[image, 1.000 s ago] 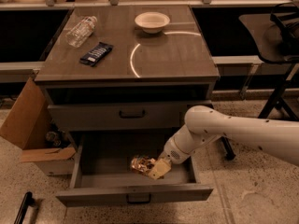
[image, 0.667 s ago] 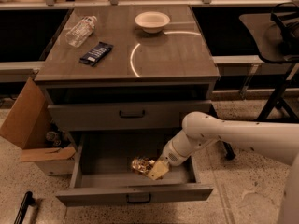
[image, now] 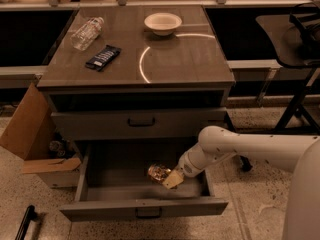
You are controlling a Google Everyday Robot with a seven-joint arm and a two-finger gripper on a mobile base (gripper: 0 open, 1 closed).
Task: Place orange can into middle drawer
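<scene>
The orange can point(image: 158, 172), shiny gold-orange and crinkly, lies inside the open drawer point(image: 142, 208), the lowest one of the grey cabinet. My gripper point(image: 170, 179) reaches down into the drawer from the right on a white arm point(image: 235, 146). It is right against the can's right side. The drawer is pulled out toward the camera, its flat front with a small dark handle at the bottom.
On the cabinet top point(image: 190, 59) are a white bowl point(image: 162, 23), a clear plastic bottle point(image: 87, 33) and a dark blue wrapper point(image: 103, 57). The drawer above point(image: 140, 121) is closed. An open cardboard box point(image: 35, 144) stands at the left, a dark chair point(image: 300, 44) at the right.
The arm and gripper have moved down. The can stays in the drawer by the gripper.
</scene>
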